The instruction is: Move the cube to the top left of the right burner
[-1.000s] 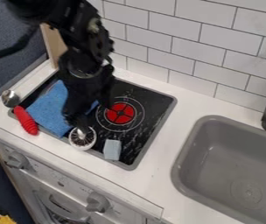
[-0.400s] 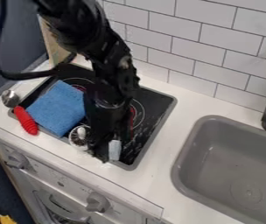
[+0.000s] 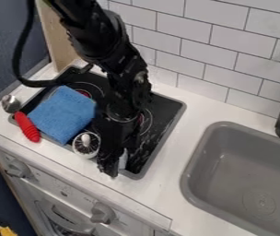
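On stovetop [image 3: 166, 110]: blue cloth [image 3: 62, 113], white-rimmed bowl [image 3: 75, 145]
Gray cube [image 3: 123, 159]: partly behind gripper [image 3: 108, 168]
Gripper: farther forward than before; spread open

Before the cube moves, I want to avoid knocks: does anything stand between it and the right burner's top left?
Nothing visible does, though the arm hides much between cube and right burner. The white-rimmed round item sits left of the cube.

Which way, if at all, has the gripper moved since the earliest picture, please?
Yes: rightward in the view along the stovetop's front rim, the gripper going from the round white-rimmed item to the pale block.
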Tool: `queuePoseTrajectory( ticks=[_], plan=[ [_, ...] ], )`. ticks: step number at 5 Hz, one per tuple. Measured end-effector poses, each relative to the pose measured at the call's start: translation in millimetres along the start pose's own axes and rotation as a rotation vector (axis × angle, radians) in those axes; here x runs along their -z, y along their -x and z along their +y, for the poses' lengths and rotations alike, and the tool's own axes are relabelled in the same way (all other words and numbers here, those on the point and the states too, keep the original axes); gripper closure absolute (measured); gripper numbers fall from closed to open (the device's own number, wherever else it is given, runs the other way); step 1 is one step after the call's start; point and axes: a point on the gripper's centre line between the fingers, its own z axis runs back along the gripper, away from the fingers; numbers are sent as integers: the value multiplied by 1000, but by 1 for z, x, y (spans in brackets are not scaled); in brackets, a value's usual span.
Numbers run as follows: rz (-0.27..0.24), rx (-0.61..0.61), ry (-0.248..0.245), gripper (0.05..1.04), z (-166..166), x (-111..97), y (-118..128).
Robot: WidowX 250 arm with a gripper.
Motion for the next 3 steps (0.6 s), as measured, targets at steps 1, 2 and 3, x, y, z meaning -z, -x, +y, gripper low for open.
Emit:
queuePoseTrajectory(
  ticks=[1,2,3],
  plan=[
    [3,1,-9,133,-3,4,1],
    [-3,0,-18,423,-9,11,1],
    [2,-3,-20,588,-9,12,2]
  ],
)
